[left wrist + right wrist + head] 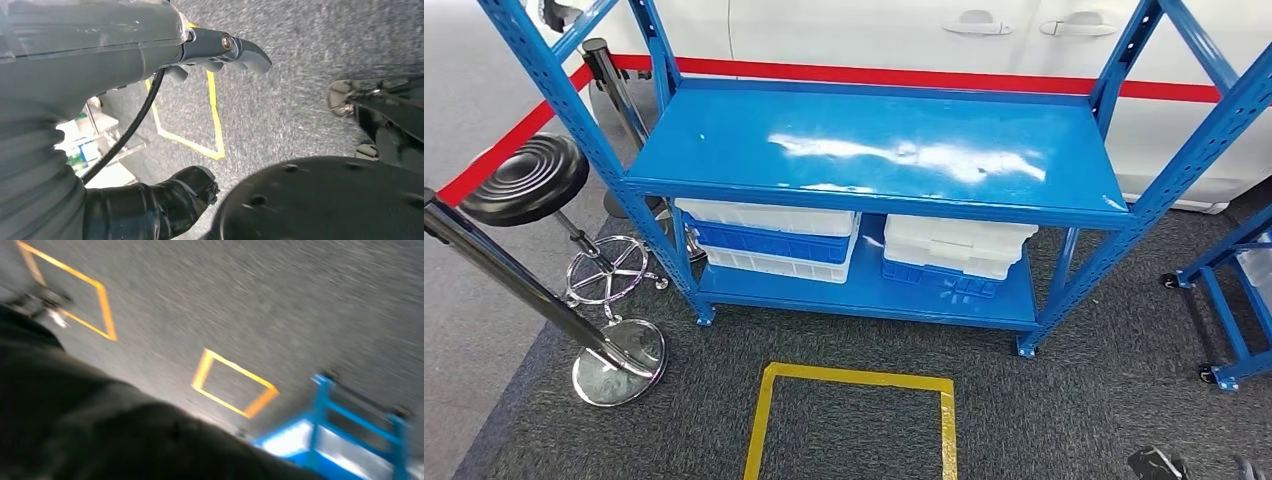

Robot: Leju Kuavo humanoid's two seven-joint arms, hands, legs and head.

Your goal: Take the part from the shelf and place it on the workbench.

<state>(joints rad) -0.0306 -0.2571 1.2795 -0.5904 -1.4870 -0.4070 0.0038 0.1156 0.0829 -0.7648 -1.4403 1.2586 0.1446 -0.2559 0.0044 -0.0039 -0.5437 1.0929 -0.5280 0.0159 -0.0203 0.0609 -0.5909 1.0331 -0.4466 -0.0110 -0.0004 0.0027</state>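
Note:
The blue shelf (874, 140) stands straight ahead, and its top board is bare and glossy. On its lower board sit stacked white and blue bins (769, 240) and a second stack (954, 250); what they hold is hidden under the top board. My left hand (200, 120) hangs over the grey carpet, its grey thumb (242, 50) and dark fingers (185, 192) apart with nothing between them. A dark tip (1159, 463) at the bottom right of the head view may be my right hand; the right wrist view is blurred.
A yellow taped square (854, 420) marks the carpet before the shelf. A black stool (524, 180) and a stanchion with a round metal base (619, 360) stand at the left. A blue wheeled cart (1239, 300) is at the right. A white car is behind.

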